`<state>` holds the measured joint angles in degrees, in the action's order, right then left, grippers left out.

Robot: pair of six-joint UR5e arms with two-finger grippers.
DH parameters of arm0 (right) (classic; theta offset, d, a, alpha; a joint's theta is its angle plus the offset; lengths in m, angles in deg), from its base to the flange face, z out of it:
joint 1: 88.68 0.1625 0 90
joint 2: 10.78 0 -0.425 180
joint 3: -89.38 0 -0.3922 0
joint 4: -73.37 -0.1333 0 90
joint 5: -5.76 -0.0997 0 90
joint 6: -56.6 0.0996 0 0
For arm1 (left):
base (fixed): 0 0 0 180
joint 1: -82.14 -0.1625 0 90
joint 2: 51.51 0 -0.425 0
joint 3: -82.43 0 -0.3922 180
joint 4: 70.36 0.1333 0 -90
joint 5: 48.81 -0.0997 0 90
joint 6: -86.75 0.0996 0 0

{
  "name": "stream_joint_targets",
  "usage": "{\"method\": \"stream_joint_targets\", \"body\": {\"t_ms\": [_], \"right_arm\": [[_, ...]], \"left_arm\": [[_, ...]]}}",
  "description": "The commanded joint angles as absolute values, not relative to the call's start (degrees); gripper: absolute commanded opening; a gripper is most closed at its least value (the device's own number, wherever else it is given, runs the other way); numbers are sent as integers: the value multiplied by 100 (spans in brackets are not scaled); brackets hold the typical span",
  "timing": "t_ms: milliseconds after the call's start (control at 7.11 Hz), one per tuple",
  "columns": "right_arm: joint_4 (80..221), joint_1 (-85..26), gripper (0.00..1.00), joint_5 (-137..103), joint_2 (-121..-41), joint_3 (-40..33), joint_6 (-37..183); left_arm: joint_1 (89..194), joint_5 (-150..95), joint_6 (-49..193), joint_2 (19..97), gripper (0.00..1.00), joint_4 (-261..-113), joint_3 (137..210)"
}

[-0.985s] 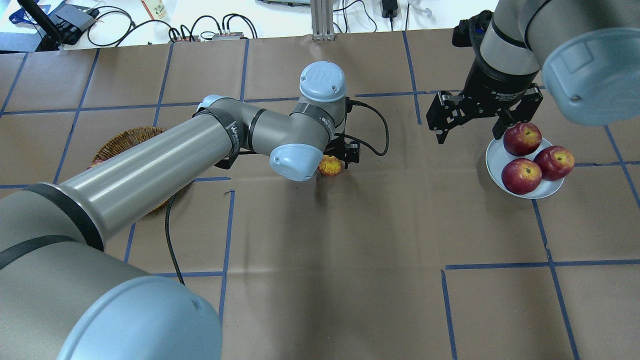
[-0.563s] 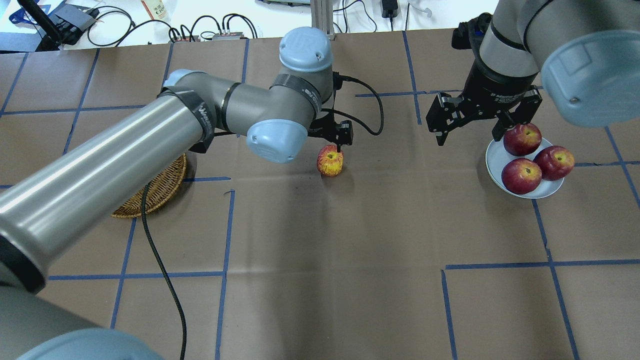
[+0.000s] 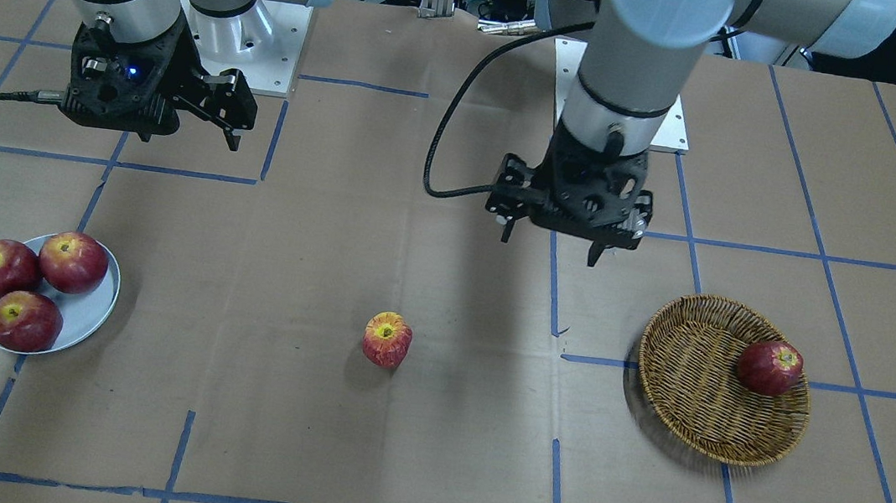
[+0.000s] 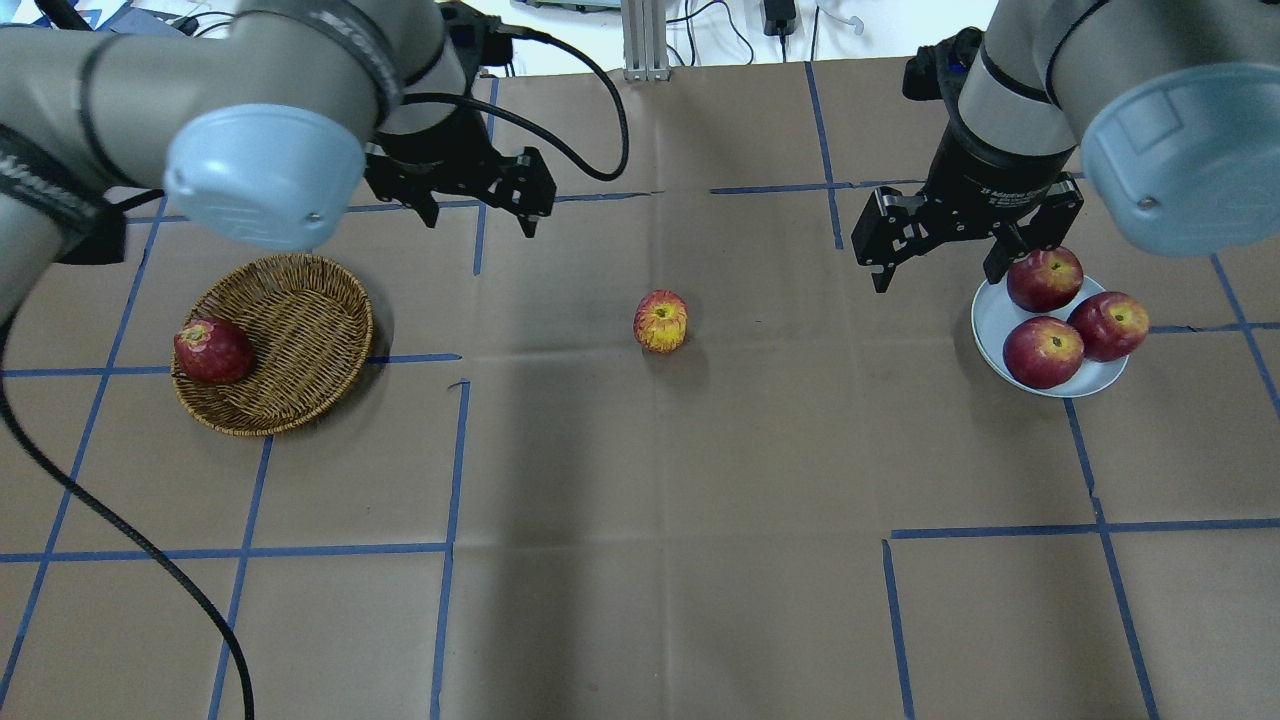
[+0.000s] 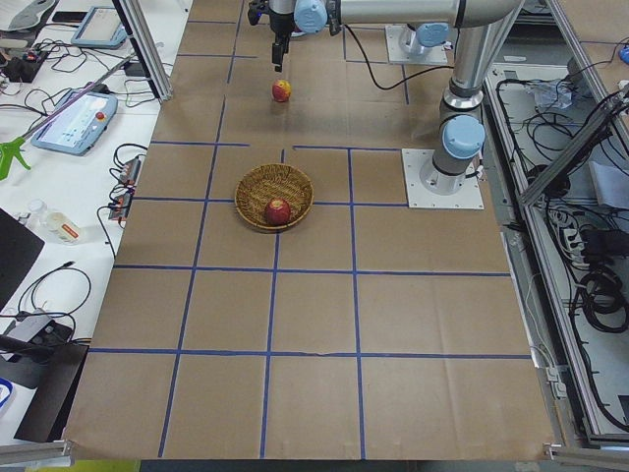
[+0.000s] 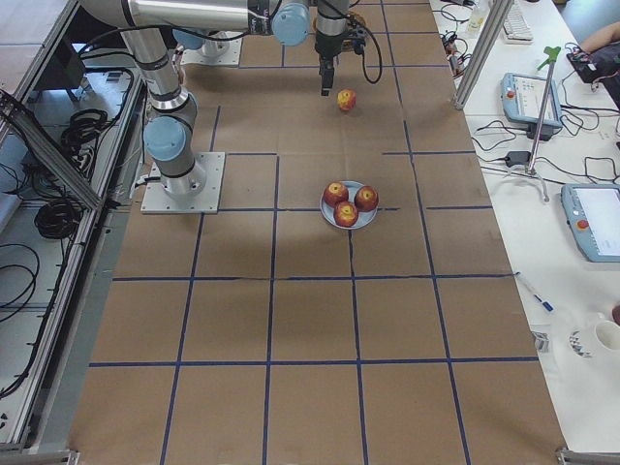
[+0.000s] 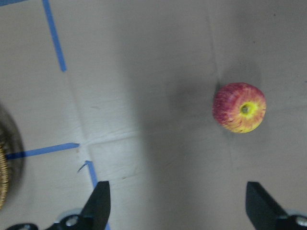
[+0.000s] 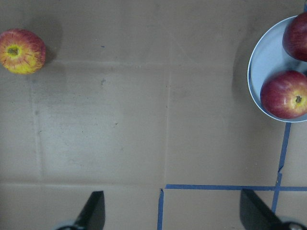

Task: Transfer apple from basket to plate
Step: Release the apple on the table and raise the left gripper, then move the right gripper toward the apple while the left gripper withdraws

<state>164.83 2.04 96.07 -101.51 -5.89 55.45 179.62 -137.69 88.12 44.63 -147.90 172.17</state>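
Note:
The streaky pinkish-red apple (image 4: 660, 321) stands alone on the brown paper mid-table, between basket and plate; it also shows in the front view (image 3: 386, 339) and in both wrist views (image 7: 239, 107) (image 8: 21, 51). The wicker basket (image 4: 300, 320) lies at the left and holds one dark-red apple (image 4: 212, 350). The pale plate (image 4: 990, 315) at the right holds three dark-red apples. My left gripper (image 4: 480, 222) is open and empty, hovering beyond the basket's far right side. My right gripper (image 4: 938, 280) is open and empty, just left of the plate's far edge.
Blue tape lines grid the brown paper. The left arm's black cable (image 4: 120, 530) trails across the near left of the table. Cables and boxes (image 4: 420, 60) lie beyond the far edge.
My left gripper has risen off the streaky apple and swung back left toward the basket, leaving the apple standing mid-table. The basket is now uncovered. The right arm has barely moved.

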Motion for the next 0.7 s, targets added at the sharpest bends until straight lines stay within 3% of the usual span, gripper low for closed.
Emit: {"method": "stream_joint_targets", "body": {"t_ms": [0, 281, 563], "right_arm": [[16600, 220, 100, 9620, -10149, -536, 5589], [16680, 525, 100, 9611, -9983, -327, 6060], [16820, 1489, 100, 9628, -9125, 461, 7025]], "left_arm": [[17558, -13564, 8903, 3955, 99, -14885, 17515], [17120, -13512, 8868, 3893, 99, -14816, 17586], [17082, -13529, 8816, 3631, 99, -14893, 17507]]}}
